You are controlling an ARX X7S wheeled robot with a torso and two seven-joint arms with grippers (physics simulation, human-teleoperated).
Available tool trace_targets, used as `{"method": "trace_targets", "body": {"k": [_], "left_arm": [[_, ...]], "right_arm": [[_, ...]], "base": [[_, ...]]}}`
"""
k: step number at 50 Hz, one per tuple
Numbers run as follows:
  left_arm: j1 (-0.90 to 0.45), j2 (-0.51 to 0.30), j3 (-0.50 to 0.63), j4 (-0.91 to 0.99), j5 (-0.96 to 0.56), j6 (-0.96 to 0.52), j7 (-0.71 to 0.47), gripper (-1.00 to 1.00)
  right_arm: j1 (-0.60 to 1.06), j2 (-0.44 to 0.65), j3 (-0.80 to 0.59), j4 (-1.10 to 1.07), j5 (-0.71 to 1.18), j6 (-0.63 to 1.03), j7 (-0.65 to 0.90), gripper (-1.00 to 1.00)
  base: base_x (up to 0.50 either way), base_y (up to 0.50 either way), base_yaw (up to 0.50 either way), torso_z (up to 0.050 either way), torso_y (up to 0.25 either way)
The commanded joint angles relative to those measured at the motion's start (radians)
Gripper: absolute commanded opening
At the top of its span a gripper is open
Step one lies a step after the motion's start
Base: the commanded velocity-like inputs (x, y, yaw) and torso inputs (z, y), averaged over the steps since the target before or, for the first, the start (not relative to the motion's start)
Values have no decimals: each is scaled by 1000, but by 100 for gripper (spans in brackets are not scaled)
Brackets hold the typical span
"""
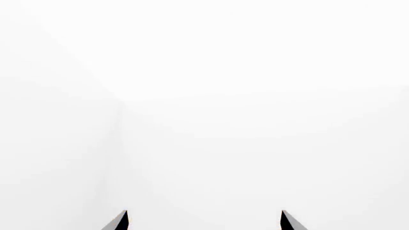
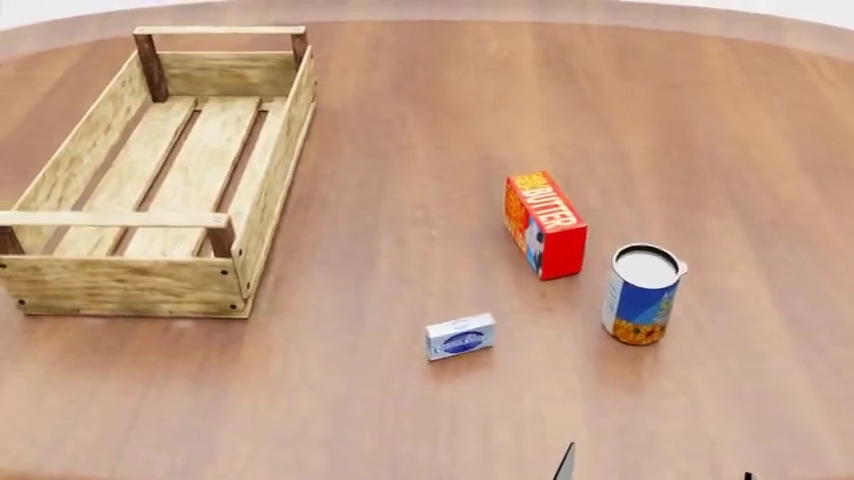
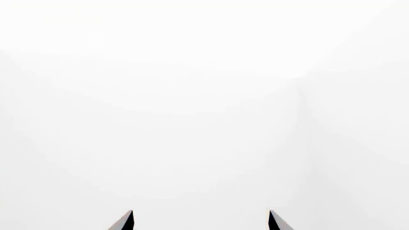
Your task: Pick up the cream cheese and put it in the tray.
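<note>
The cream cheese (image 2: 461, 336), a small flat white-and-blue box with a dark blue oval, lies on the wooden table in the head view, well right of the tray's near corner. The tray (image 2: 274, 165), a light-wood slatted crate with nothing in it, stands at the far left. Only two dark fingertips of my right gripper (image 2: 657, 472) poke in at the bottom edge, nearer me than the cream cheese and to its right. In the right wrist view that gripper (image 3: 201, 220) is open and faces blank white. My left gripper (image 1: 204, 220) is likewise open, with nothing between its fingers.
A red-orange butter box (image 2: 545, 224) stands beyond and to the right of the cream cheese. A blue-and-orange can (image 2: 642, 294) stands upright further right. The round table's far edge (image 2: 441, 10) curves across the top of the head view.
</note>
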State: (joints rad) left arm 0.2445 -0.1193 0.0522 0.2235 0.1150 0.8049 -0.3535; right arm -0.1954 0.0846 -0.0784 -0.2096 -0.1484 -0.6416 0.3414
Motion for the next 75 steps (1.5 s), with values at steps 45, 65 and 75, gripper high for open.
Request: {"method": "trace_targets", "body": {"k": [45,65,75], "left_arm": [[3,-45,26,15,10,-1,-70,100],[0,-57,34,10,13,0,-91,100],[-6,-59,46,-4,30,3,-98,100]], "right_arm": [[-2,59,-60,-13,-24,2,82,100],[-4,70,-72,-21,-44,12,107,100],[-6,79,-84,-23,-43,11,113,100]], "base": [[100,233,0,0,0],[99,225,0,0,0],[90,238,0,0,0]]}}
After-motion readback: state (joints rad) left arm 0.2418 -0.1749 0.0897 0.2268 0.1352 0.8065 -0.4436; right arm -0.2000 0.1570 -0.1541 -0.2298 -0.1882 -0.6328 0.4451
